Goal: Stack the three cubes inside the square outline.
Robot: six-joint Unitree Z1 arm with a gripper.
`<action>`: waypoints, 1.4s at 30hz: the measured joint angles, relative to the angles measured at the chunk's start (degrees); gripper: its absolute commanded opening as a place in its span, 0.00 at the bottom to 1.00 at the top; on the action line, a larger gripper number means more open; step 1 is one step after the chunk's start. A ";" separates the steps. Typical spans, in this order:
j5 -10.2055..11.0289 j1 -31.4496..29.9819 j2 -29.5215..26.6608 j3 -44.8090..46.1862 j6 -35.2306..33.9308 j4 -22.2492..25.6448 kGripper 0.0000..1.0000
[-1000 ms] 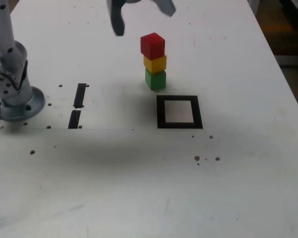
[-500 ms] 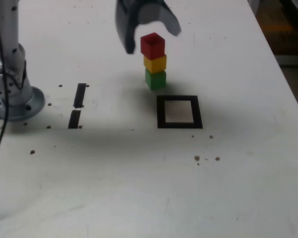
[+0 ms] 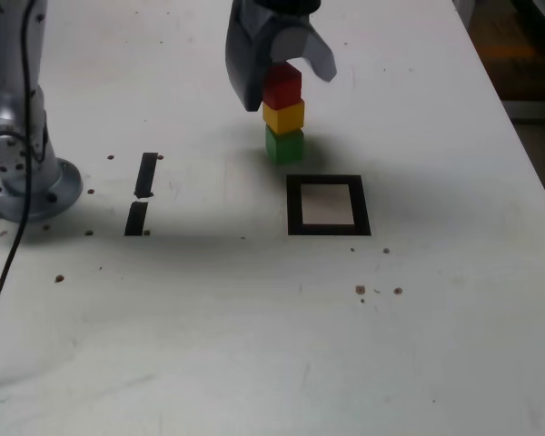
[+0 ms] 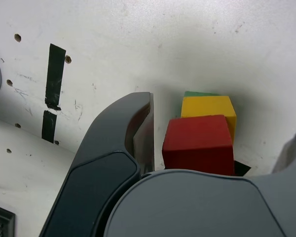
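The tool (image 3: 282, 71) hangs over the stack with its jaws spread apart, one on each side of the red cube (image 3: 282, 85). In the wrist view a gap shows between the dark jaw and the red cube (image 4: 199, 143), so nothing is gripped. The red cube sits on the yellow cube (image 3: 284, 115), and this one on the green cube (image 3: 284, 145), which stands on the white desk (image 3: 254, 318). The stack is outside the square outline (image 3: 327, 205), just behind its far edge. The white centre of the outline holds nothing. Two short black strips (image 3: 142, 193) lie toward the exterior view's left, near the arm base (image 3: 23, 173)
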 measured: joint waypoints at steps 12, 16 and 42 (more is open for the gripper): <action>-0.78 0.01 0.17 -1.32 -0.01 0.45 0.47; -0.77 0.01 0.13 -1.42 -0.02 0.65 0.35; 2.12 -22.11 -0.29 -11.72 -10.96 8.43 0.25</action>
